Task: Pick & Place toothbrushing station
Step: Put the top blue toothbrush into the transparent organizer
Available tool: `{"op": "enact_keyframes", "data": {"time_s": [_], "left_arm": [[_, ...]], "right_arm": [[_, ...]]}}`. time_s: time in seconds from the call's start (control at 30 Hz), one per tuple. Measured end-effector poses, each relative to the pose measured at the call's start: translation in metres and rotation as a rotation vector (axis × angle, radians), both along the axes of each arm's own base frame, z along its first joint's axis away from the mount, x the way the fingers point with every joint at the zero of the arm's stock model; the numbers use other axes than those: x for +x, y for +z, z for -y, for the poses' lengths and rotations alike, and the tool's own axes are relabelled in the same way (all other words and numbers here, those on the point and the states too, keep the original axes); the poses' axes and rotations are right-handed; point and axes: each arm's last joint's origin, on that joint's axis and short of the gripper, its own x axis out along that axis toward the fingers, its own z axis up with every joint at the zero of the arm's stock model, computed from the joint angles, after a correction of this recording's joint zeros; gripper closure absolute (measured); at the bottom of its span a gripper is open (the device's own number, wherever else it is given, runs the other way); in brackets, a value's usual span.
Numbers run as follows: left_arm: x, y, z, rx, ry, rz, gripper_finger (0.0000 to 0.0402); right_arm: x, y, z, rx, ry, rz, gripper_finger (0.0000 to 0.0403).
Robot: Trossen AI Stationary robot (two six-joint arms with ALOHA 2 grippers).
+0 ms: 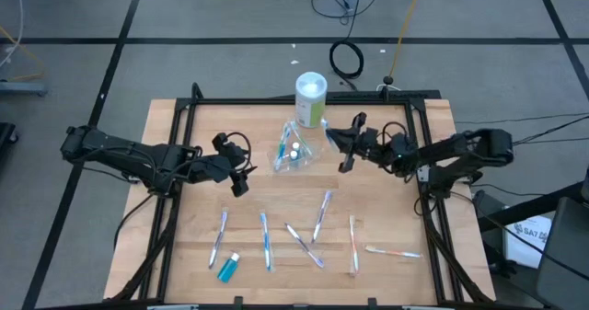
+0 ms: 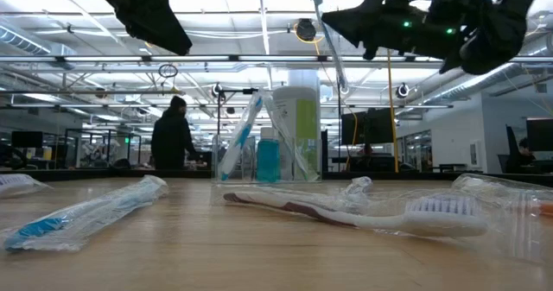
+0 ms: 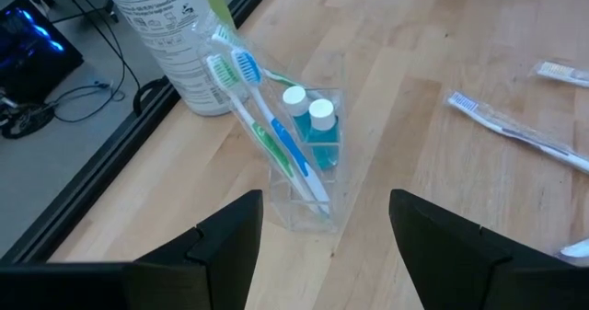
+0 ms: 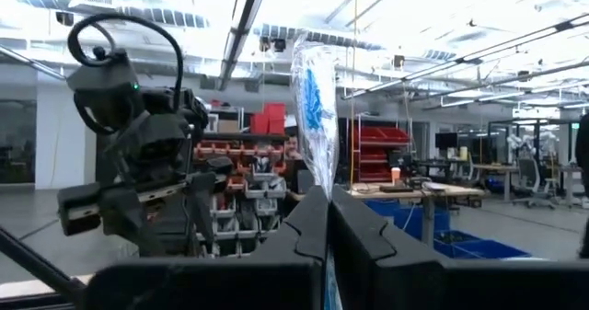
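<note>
The right tool point(image 1: 344, 158) hangs above the middle of the bench point(image 1: 175, 126), just beside the clear cup point(image 1: 293, 154), clenched on a wrapped blue toothbrush point(image 4: 313, 108) that stands upright between its fingers. The cup sits towards the far edge, holding toothbrushes and two blue white-capped tubes point(image 3: 315, 126), with the white-and-green canister point(image 1: 310, 98) just behind it. The left tool point(image 1: 241, 179) hovers on the cup's other side, released, fingers spread and empty. More wrapped toothbrushes point(image 1: 319, 216) and one blue tube point(image 1: 228, 268) lie along the near edge.
</note>
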Motion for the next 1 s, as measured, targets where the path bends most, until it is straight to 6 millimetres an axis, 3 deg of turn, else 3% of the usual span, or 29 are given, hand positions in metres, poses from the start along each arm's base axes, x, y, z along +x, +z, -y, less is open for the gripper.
{"op": "enact_keyframes", "data": {"time_s": [0.43,0.7,0.9,1.0], "left_arm": [[0.006,0.007,0.001,0.039,-0.052,0.064,0.0158],[0.006,0.007,0.001,0.037,-0.051,0.061,0.0158],[0.006,0.007,0.001,0.045,-0.058,0.056,0.0158],[0.006,0.007,0.001,0.042,-0.057,0.057,0.0158]], "right_arm": [[0.07,-0.032,0.023,0.007,-0.042,-0.083,0.0402],[0.078,-0.058,0.04,0.092,-0.131,-0.128,0.0402],[0.081,-0.085,0.044,0.178,-0.162,-0.195,0.0403],[0.081,-0.09,0.043,0.193,-0.2,-0.202,0.0403]]}}
